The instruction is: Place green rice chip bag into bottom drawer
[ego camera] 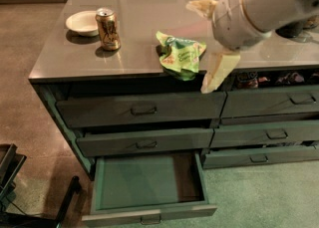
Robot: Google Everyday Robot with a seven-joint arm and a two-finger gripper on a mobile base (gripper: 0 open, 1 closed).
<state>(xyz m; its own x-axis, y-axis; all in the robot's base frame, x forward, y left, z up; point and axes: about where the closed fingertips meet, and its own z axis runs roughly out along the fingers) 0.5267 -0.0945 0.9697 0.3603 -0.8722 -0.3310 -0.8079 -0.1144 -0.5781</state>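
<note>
The green rice chip bag (180,55) lies crinkled on the counter (139,3) near its front edge. My gripper (197,48) is just right of the bag, above the counter. Its pale fingers are spread wide: one fingertip (199,7) lies behind the bag, the other finger (215,72) hangs over the counter's front edge. It holds nothing. The bottom drawer (149,215) of the left stack is pulled out below, showing a plain teal-green inside with nothing in it.
A soda can (108,29) and a small white bowl (82,23) stand at the counter's left. The two drawers above the open one (142,108) are closed. The right stack's top drawer (269,78) is slightly open with dark items inside. A black stand (15,182) is at the lower left.
</note>
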